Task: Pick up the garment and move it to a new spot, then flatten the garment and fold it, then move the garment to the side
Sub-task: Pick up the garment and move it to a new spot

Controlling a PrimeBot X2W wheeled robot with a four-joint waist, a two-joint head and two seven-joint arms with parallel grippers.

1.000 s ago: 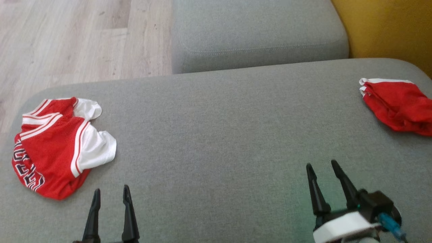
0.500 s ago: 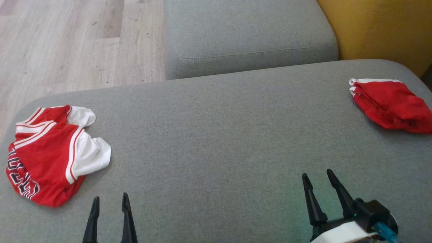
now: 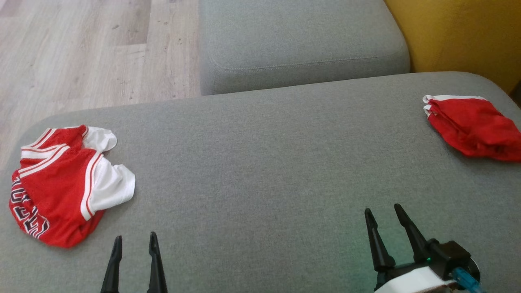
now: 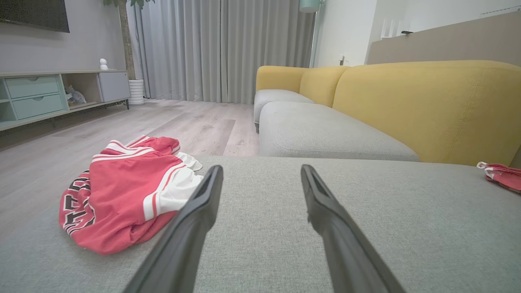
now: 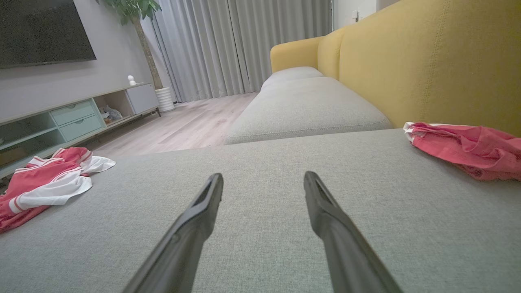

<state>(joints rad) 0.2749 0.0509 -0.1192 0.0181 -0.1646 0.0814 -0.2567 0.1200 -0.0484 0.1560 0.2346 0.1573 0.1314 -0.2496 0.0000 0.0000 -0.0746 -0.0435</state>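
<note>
A crumpled red and white garment [image 3: 61, 185] with dark lettering lies at the left end of the grey sofa cushion [image 3: 260, 162]; it also shows as the garment [image 4: 122, 191] in the left wrist view and the garment [image 5: 44, 179] in the right wrist view. My left gripper [image 3: 135, 241] stands open just right of and nearer than it, not touching, nothing between its fingers. My right gripper [image 3: 382, 212] stands open over bare cushion at the lower right, holding nothing. In their own views the left gripper [image 4: 261, 171] and right gripper [image 5: 263, 177] show spread fingers.
A folded red garment [image 3: 472, 126] lies at the cushion's far right, by the yellow backrest [image 3: 460, 32]. A second grey cushion [image 3: 301, 40] sits beyond. Wooden floor [image 3: 81, 53] lies past the left edge. A TV cabinet [image 4: 49, 93] stands far off.
The head camera has shifted, so the whole picture sits slightly lower and further left than a second ago. The garments lie as before and both grippers stay open.
</note>
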